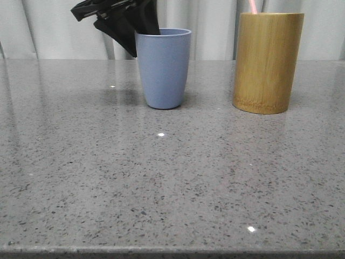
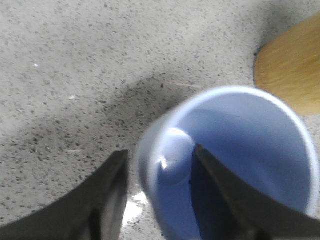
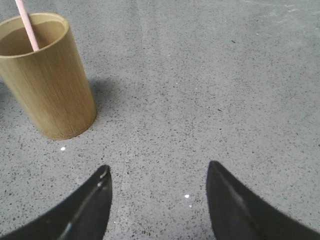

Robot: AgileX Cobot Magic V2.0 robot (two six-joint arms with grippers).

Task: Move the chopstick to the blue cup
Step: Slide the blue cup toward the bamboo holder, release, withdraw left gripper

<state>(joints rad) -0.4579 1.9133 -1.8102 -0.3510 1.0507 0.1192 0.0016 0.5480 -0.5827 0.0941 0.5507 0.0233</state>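
Fingers of the left gripper are apart and straddle the blue cup's rim, one inside, one outside, not clamped on it; the right gripper hangs spread wide over the bare grey speckled table, holding nothing. The chopstick stands in the tan bamboo cylinder, well apart from the cup, its top cut off by the frame. No readable writing or labels; the left wrist view is blurred.
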